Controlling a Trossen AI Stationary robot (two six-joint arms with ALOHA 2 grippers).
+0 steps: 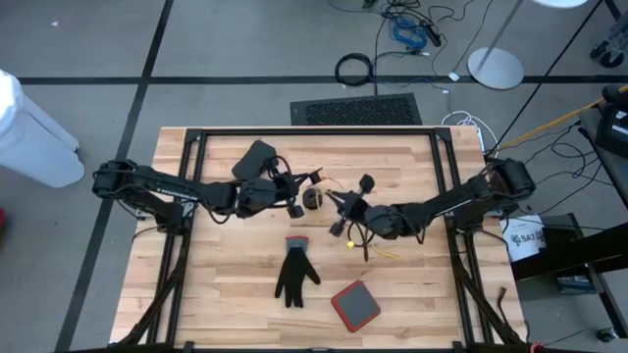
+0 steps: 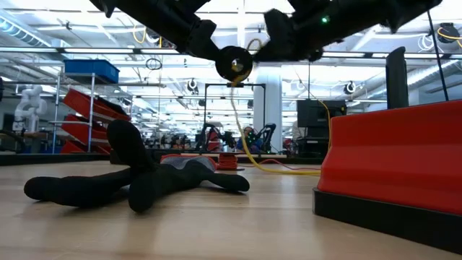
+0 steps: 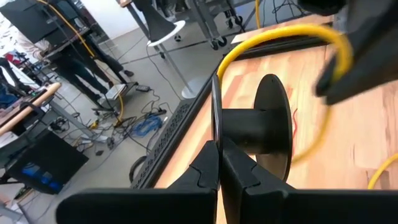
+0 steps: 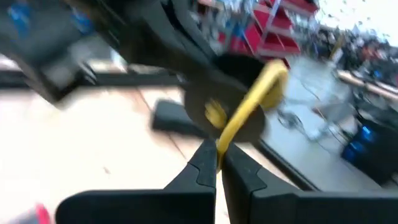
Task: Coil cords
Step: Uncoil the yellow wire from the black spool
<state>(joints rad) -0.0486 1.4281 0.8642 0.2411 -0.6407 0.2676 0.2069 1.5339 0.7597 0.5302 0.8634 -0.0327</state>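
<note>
Yellow cord [image 1: 365,247] trails on the wooden table [image 1: 226,294] from above, where the left gripper [image 1: 294,206] pinches its black puck [image 1: 313,199] mid-table, while the low view shows the puck lifted, and the right gripper [image 4: 217,163] clamps the cord.

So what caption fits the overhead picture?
Both grippers shut on a black spool and its yellow cord, mid-table.
</note>
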